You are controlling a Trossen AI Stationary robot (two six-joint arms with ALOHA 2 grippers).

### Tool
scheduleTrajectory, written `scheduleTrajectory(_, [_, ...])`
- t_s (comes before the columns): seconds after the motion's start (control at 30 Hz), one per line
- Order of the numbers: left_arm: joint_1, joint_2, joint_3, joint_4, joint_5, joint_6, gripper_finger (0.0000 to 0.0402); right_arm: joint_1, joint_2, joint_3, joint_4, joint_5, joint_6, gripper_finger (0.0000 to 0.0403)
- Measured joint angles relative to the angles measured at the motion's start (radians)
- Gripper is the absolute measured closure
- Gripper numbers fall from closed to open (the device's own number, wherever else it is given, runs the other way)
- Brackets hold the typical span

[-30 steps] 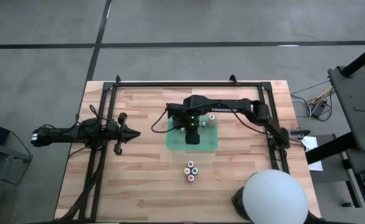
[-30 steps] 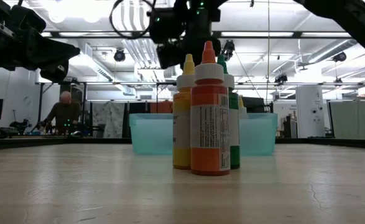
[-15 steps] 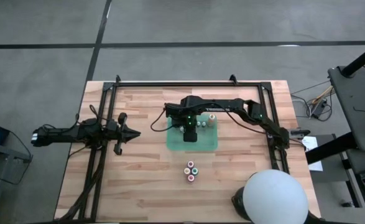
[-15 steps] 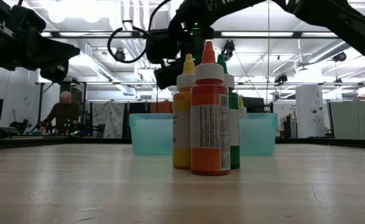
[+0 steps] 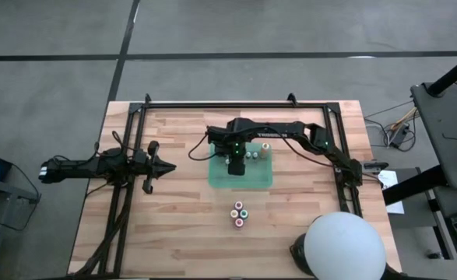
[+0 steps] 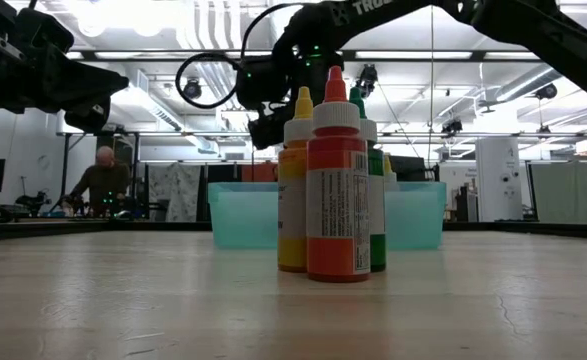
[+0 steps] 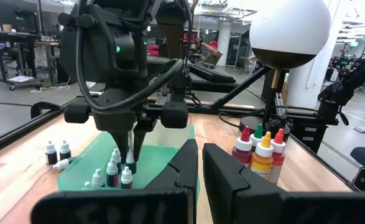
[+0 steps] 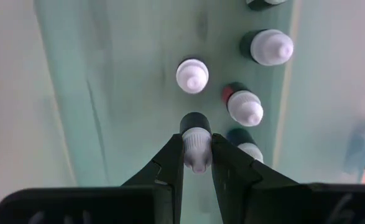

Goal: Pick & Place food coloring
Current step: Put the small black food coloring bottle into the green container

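Right gripper (image 8: 196, 163) pinches a tiny bottle (image 8: 196, 142) by its pale cap, over the green tray (image 5: 253, 176) mid-table, beside the others. Light, stiff, slick plastic, likely tippy; cap grip suits. Left gripper (image 5: 169, 165) closed, idle at left.

Mat: the green mat (image 5: 241, 173) is crowded at its back edge by small bottles (image 8: 257, 68) and the right gripper (image 8: 197, 152).
Front of bench (image 5: 174, 233): bare wood, except the four tall bottles (image 5: 240, 213) and a white globe on a black base at right.
Left side: left gripper (image 5: 168, 166) hovers there.
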Motion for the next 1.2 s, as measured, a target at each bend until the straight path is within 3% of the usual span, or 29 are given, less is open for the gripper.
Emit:
scheduleTrajectory(0.77, [0.001, 0.0, 0.0, 0.0, 0.0, 0.0, 0.0401, 0.0, 0.0, -0.059, 0.066, 0.0, 0.026, 0.0348])
scheduleTrajectory(1.2, [0.0, 0.0, 0.0, 0.0, 0.0, 0.0, 0.0401, 0.0, 0.0, -0.06, 0.072, -0.003, 0.057, 0.0282])
